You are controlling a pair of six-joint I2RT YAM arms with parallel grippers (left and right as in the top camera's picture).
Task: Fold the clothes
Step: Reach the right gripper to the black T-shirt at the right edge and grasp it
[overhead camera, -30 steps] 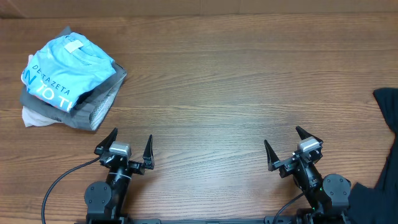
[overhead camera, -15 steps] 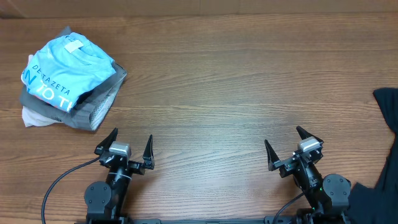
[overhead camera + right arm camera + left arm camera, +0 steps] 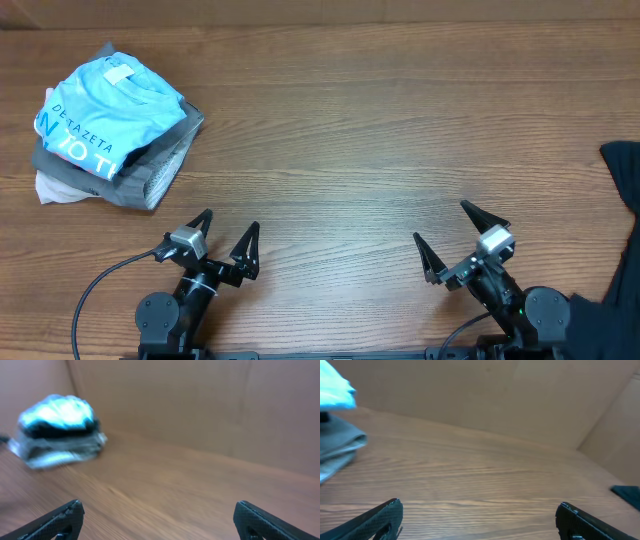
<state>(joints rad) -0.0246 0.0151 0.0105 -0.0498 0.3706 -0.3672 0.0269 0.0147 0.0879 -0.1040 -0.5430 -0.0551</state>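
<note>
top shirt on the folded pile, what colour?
The folded top shirt is light blue with dark blue lettering; overhead view shows it best.

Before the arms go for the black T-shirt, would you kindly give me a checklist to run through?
1. Left hand open and empty: ok.
2. Right hand open and empty: ok.
3. Black T-shirt wholly in the overhead view: not ok, cut off at the right edge.
4. Path from right hand to T-shirt free of things: ok.
5. Folded pile, topped by the light blue shirt, lies apart at far left: ok.
6. T-shirt flat or bunched: cannot tell.
</note>
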